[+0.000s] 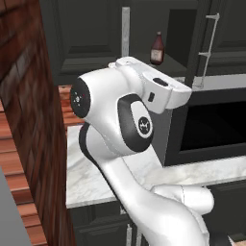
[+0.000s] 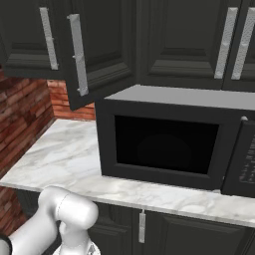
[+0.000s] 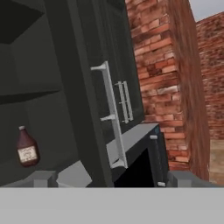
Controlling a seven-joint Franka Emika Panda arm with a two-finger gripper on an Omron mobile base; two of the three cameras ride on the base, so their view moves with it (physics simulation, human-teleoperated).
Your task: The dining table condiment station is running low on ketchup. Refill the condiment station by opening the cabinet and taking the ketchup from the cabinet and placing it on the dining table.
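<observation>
Cabinet shelf — dark, inside open door; ketchup stands upright on it, alone, label facing out. Below: white marble surface against brick wall — black microwave sits on it, toward right, door shut.

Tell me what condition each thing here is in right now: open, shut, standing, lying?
Cabinet: one door swung open, inside exposed.
Ketchup: standing upright on the cabinet shelf, not held.
Gripper: open, holding nothing, short of the bottle.
Microwave: door shut, dark inside, sitting on the marble counter.
</observation>
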